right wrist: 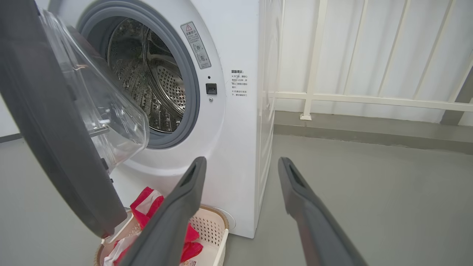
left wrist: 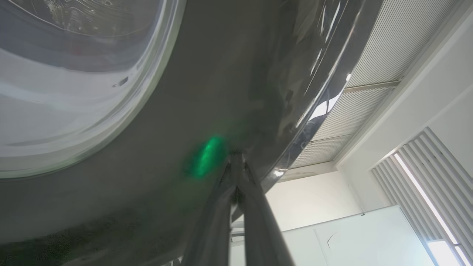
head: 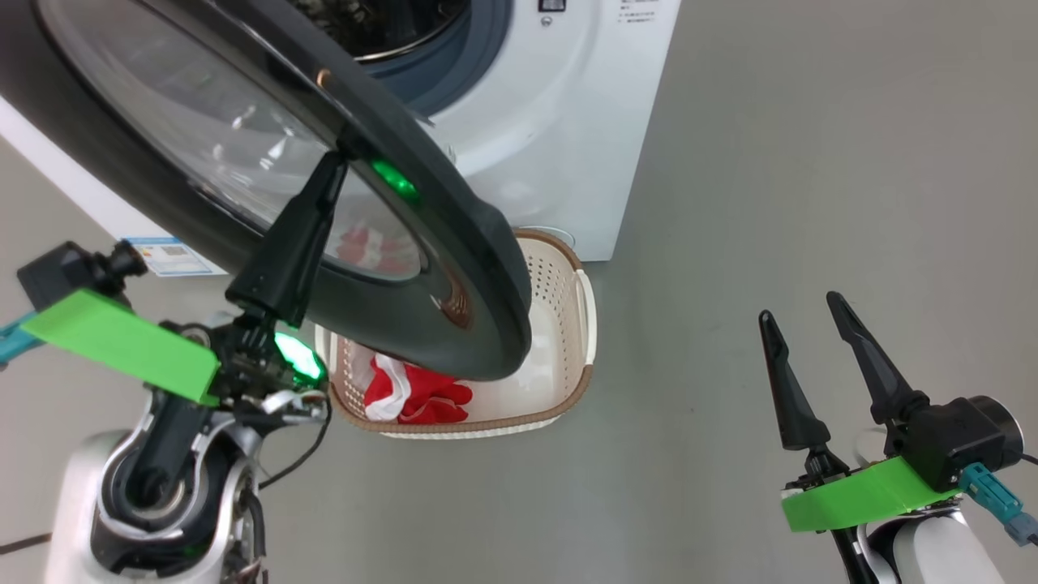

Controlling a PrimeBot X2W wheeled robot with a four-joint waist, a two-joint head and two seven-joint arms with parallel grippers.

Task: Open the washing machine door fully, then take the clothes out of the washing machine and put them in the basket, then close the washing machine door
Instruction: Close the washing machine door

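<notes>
Washing machine door [head: 478, 268] ajar; left gripper [head: 335, 160] closed, touching it; right gripper [head: 801, 307] spread, empty.

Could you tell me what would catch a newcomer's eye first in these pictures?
The big black-rimmed washing machine door spans the head view's upper left, the shut left tool touching its rim. Beneath it, red-and-white clothes lie in the basket before the washing machine; the right tool hangs open at lower right.

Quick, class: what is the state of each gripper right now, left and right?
Left gripper: closed, holding nothing, tips against the glossy black rim of the large round glass-centred washing machine door.
Right gripper: open, empty.
</notes>
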